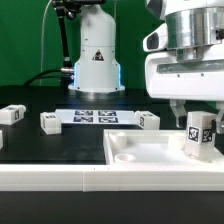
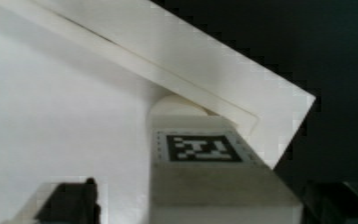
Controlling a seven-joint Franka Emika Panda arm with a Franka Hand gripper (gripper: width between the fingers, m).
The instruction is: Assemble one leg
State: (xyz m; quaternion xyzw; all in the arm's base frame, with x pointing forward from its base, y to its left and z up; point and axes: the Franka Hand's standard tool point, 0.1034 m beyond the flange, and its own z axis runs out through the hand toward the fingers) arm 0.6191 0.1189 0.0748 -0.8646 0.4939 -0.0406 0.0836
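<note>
The leg (image 1: 197,133) stood upright on the white panel (image 1: 160,152), near its corner at the exterior view's right, its black-and-white tag facing the camera; the fingers (image 2: 69,200) hung spread wide, one on either side of the leg, apart from its faces and holding nothing; three spare legs (image 1: 51,121) lay in a row on the black worktop (image 1: 40,145) beyond the panel; the marker board (image 1: 95,116) lay between two of them.
</note>
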